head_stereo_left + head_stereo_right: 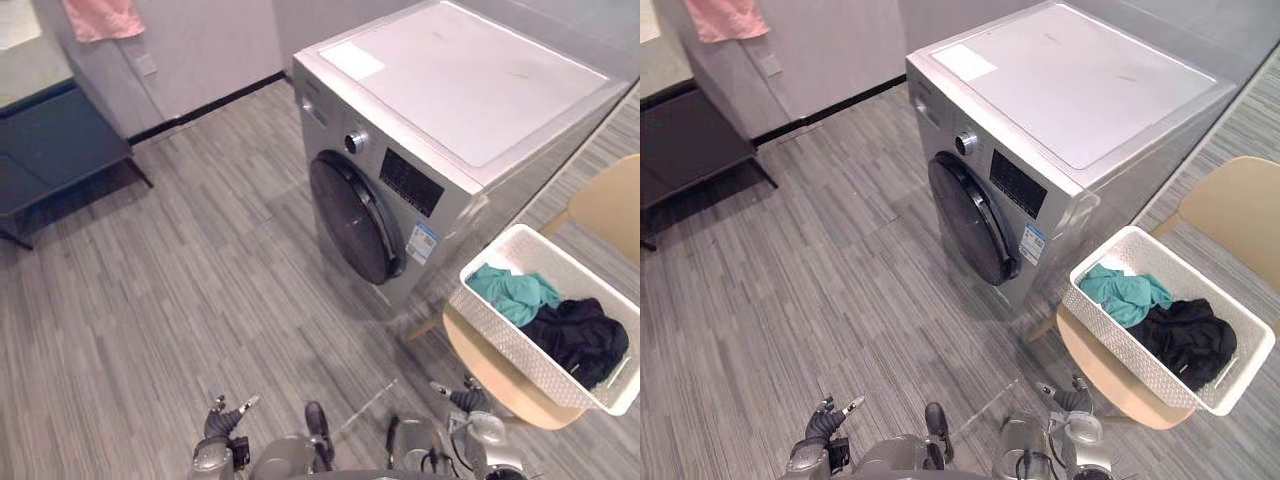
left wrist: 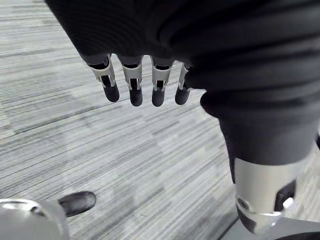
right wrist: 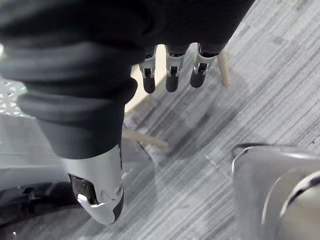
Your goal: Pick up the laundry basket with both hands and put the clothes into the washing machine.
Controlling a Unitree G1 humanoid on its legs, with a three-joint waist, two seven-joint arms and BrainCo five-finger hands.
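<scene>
I am hanging my left hand (image 1: pixel 223 420) and right hand (image 1: pixel 465 400) low, fingers relaxed and empty, since the laundry basket (image 1: pixel 497 332) is sitting ungrasped on the chair (image 1: pixel 487 378) beside the washing machine (image 1: pixel 450 130).

The right hand (image 3: pixel 75 70) hangs empty, fingers (image 3: pixel 171 80) loosely straight, above grey plank floor (image 3: pixel 270 85) just beside a wooden chair (image 3: pixel 145 140)

Grey wood-grain plank floor (image 1: pixel 180 300) throughout. Plain pale grey wall (image 1: pixel 200 50) at the back, edged along the bottom with a black skirting board (image 1: pixel 210 103) and fitted with a small wall plate (image 1: pixel 146 64). Dark blue table (image 1: pixel 50 150) on thin black legs at far left (pink cloth (image 1: pixel 100 18) hanging above it). Light wooden chair (image 1: pixel 610 205) at right.
</scene>
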